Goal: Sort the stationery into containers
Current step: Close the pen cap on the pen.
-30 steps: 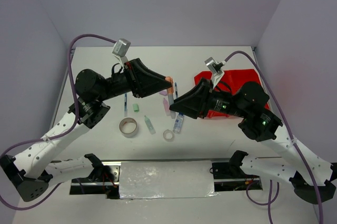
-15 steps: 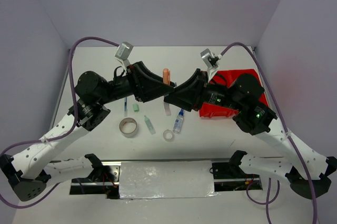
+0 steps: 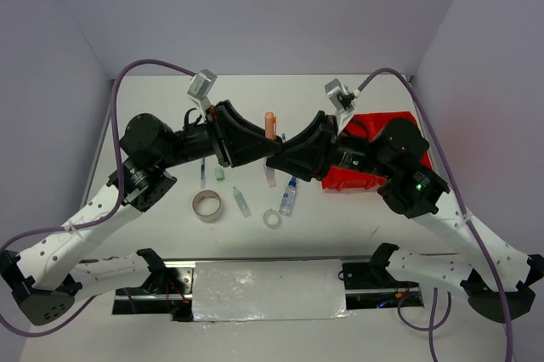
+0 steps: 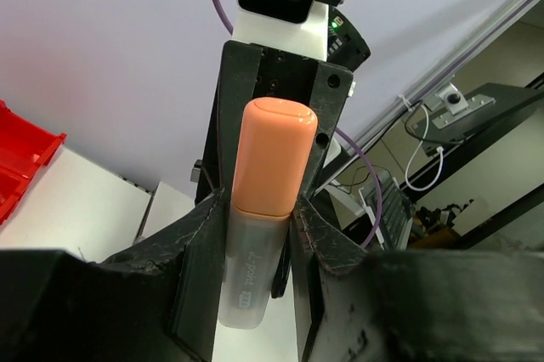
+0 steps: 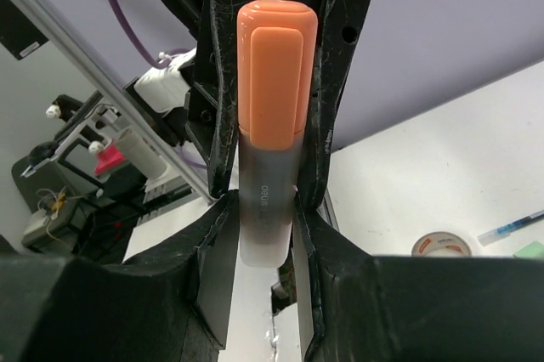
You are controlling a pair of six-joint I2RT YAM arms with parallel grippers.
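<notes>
White tabletop [image 3: 170, 226] below, red tray [image 3: 399, 122] on my right. My left claw [image 4: 257, 230] and right claw [image 5: 265, 239] both appear to pinch the orange-capped highlighter [image 3: 269, 122], upright in mid-air between them. Recommended: confirm the right grip, then release the left squarely.

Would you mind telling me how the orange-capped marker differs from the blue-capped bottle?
The orange-capped marker is held in the air by the jaws of the left gripper and the right gripper; the blue-capped bottle lies on the table, untouched. The marker's cap is orange, its body greyish; the bottle's cap is blue, its body clear. Both are outside the red tray.
</notes>
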